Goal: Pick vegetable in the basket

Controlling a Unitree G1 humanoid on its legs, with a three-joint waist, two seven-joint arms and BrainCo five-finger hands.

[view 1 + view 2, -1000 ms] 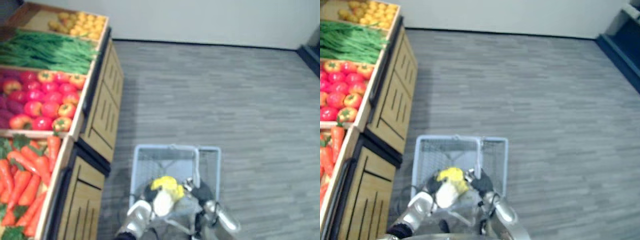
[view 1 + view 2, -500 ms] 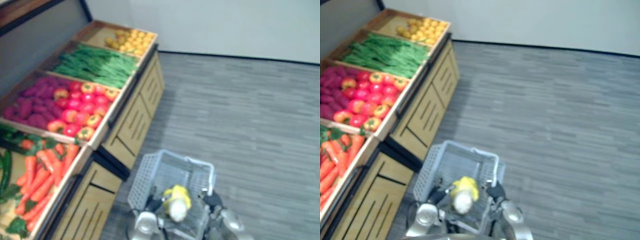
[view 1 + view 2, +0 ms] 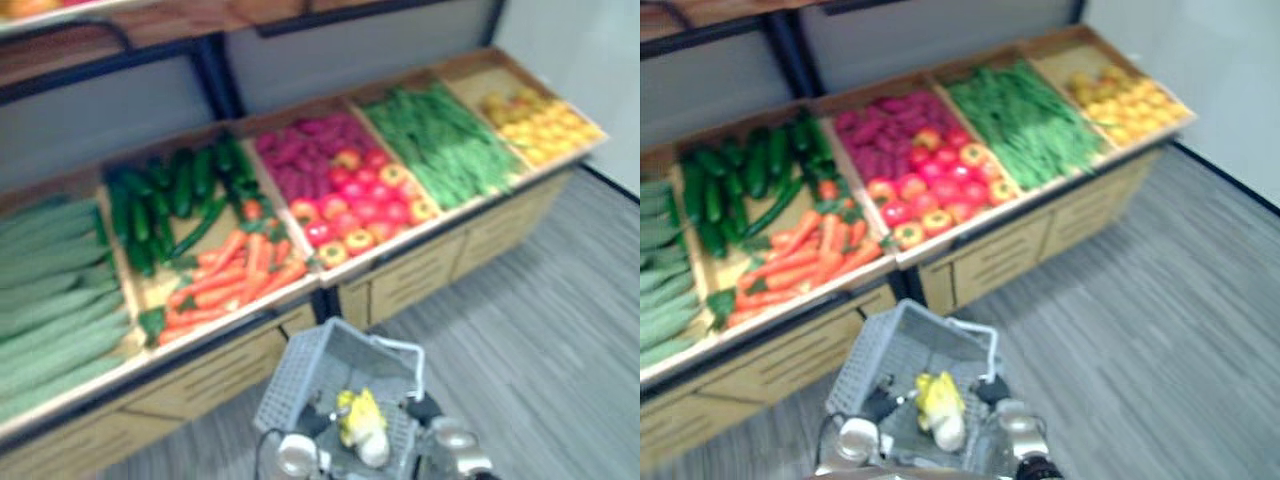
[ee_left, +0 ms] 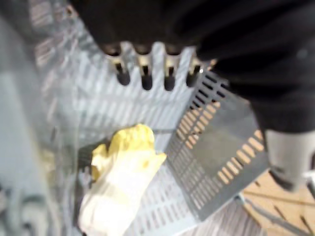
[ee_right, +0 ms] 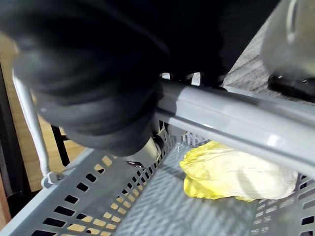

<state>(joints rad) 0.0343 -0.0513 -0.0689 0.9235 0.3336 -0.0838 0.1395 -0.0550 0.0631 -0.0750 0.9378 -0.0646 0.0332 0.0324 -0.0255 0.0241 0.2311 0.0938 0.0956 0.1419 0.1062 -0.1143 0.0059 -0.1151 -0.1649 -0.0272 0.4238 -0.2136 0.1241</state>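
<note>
A grey slatted basket (image 3: 318, 366) hangs low in front of me, held between both hands. A yellow and white leafy cabbage (image 3: 361, 430) lies on its bottom, seen close in the left wrist view (image 4: 122, 183) and the right wrist view (image 5: 237, 172). My left hand (image 3: 318, 432) is at the basket's left side, its fingers (image 4: 143, 69) curled over the rim. My right hand (image 3: 426, 407) is shut round the grey handle bar (image 5: 222, 117).
A long wooden stand runs behind the basket, holding pale cucumbers (image 3: 52, 300), dark cucumbers (image 3: 160, 192), carrots (image 3: 232, 276), red and orange-yellow tomatoes (image 3: 352, 212), green beans (image 3: 440, 146) and yellow produce (image 3: 536, 116). Grey plank floor (image 3: 540, 330) lies at the right.
The camera has swung toward the stand, so more crates show. Both hands stay on the basket and the cabbage still lies inside.
</note>
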